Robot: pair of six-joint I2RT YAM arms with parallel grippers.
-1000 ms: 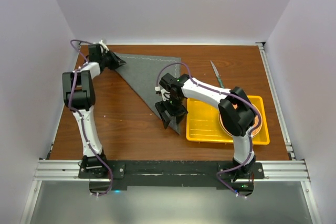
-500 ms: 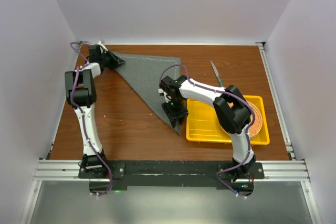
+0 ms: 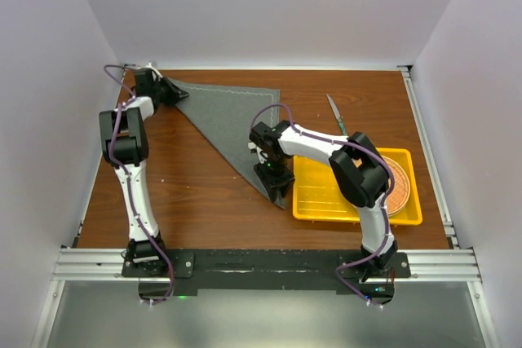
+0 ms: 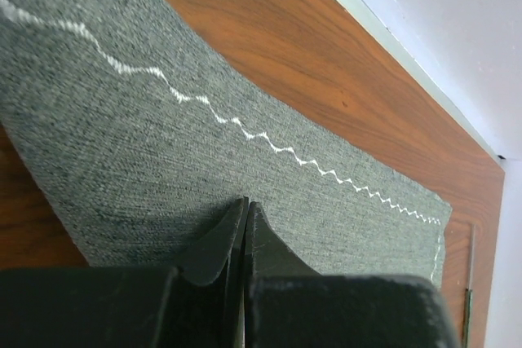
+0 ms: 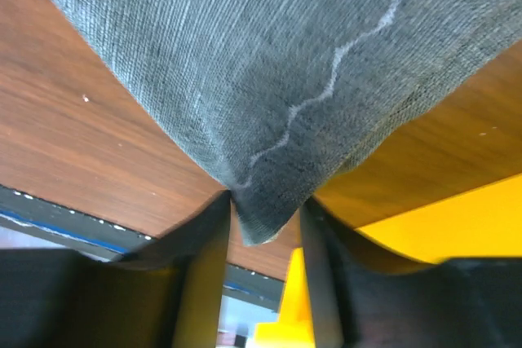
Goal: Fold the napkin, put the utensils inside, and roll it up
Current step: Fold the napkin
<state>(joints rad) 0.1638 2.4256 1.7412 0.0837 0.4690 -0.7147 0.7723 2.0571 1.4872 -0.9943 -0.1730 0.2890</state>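
Observation:
The dark grey napkin (image 3: 224, 116) lies folded into a triangle on the wooden table. My left gripper (image 3: 175, 91) is shut on its far-left corner; in the left wrist view the closed gripper (image 4: 245, 205) rests on the cloth (image 4: 163, 144). My right gripper (image 3: 276, 189) is at the napkin's near point. Its jaws (image 5: 265, 201) stand apart on either side of the cloth tip (image 5: 269, 79), which pokes down between them. One teal utensil (image 3: 335, 114) lies on the table behind the tray.
A yellow tray (image 3: 359, 216) sits right of the napkin's near point, close beside my right gripper, and holds a round woven mat (image 3: 395, 181). The tray's rim (image 5: 440, 226) shows in the right wrist view. White walls close in the table.
My right gripper's jaws have narrowed around the napkin's near corner and it has shifted slightly nearer. The tray has slid a little to the right. The left gripper has shifted a little and come lower.

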